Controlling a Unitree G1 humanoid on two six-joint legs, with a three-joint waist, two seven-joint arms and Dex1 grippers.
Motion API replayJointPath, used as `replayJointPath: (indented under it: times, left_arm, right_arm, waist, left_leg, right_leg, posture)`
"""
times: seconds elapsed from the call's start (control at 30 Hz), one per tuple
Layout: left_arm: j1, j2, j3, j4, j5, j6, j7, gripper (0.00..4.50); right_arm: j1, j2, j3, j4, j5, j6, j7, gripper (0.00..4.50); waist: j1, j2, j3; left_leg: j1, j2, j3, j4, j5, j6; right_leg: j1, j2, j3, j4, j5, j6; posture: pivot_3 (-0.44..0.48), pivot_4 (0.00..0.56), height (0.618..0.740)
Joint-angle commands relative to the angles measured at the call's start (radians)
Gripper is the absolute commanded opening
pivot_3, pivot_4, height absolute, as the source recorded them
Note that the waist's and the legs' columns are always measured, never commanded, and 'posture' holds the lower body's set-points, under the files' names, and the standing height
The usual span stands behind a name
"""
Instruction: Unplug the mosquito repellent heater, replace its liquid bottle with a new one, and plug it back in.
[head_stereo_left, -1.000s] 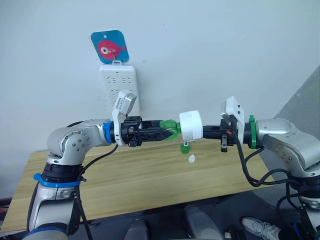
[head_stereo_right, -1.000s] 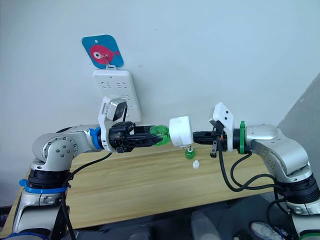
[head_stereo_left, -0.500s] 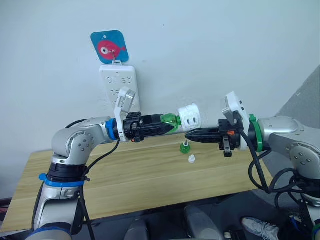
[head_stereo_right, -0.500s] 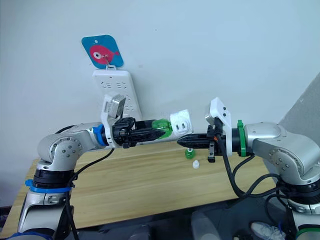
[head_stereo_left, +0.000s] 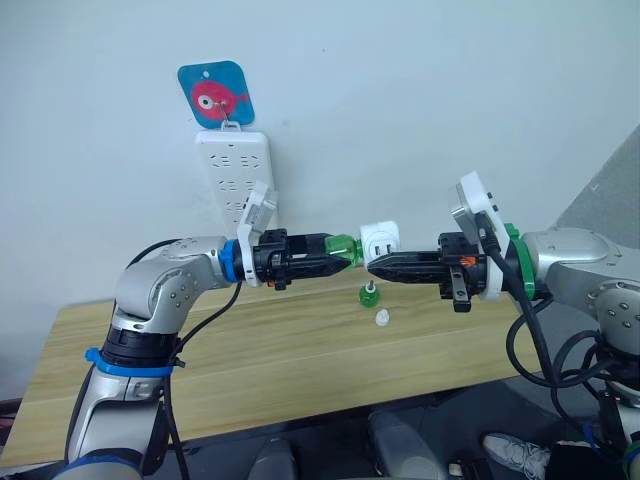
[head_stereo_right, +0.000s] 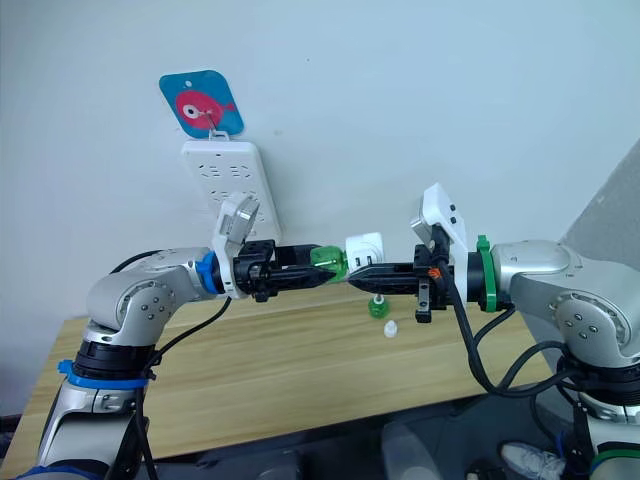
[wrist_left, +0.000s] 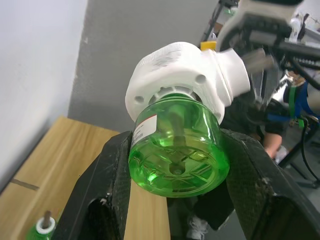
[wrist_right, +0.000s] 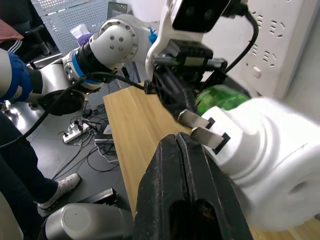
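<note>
— So how far along is it?

— Unplugged, for sure. The heater (head_stereo_left: 379, 240) is off the power strip (head_stereo_left: 236, 178), which hangs on the wall at upper left, and is held in the air at mid-frame, above the table (head_stereo_left: 250, 360). The old green bottle (head_stereo_left: 342, 250) still sits screwed into its base.

— Who holds what?

— The left gripper (head_stereo_left: 335, 254) has its fingers clamped on the bottle; the wrist view shows both pads pressed to its sides. The right gripper (head_stereo_left: 372, 264) is pinched together with nothing between its fingers, tips just below the heater's prongs (wrist_right: 200, 127).

— And the new bottle?

— A second small green bottle (head_stereo_left: 370, 295) stands on the table below the heater, with a little white cap (head_stereo_left: 383, 318) beside it. I judge that one the new bottle, so the swap is still to be done.

— What's left?

— Unscrewing the old bottle, screwing in the new one, then carrying the heater back to the strip and pushing the prongs into a socket. Taking it by the white body would probably come first.
</note>
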Motion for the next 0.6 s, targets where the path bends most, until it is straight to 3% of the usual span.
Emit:
replayJointPath:
  times: [0.03,0.47,0.6]
  left_arm:
    - [0.004,0.027,-0.006,-0.050,0.003,-0.021,-0.045,2.28]
    - [0.017,0.037,-0.011,-0.087,-0.025,0.003,-0.085,2.28]
    - [0.023,0.041,-0.002,-0.088,-0.032,0.015,-0.081,2.28]
  right_arm:
    - [-0.041,0.012,-0.035,0.011,0.005,-0.026,-0.028,0.00]
    - [-0.104,-0.013,0.023,0.096,-0.084,-0.055,0.019,0.00]
    - [-0.137,0.004,-0.021,0.133,-0.006,-0.015,0.030,0.00]
  waist:
    - [-0.003,0.000,0.000]
    - [-0.003,0.000,0.000]
    - [-0.003,0.000,0.000]
  left_leg:
    - [0.000,0.000,0.000,0.000,0.000,0.000]
    - [0.000,0.000,0.000,0.000,0.000,0.000]
    - [0.000,0.000,0.000,0.000,0.000,0.000]
  right_leg:
    - [0.000,0.000,0.000,0.000,0.000,0.000]
    - [0.000,0.000,0.000,0.000,-0.001,0.001]
    - [0.000,0.000,0.000,0.000,0.000,0.000]
  posture:
    - [-0.202,0.073,0.728]
    - [-0.194,0.080,0.728]
    - [-0.190,0.080,0.728]
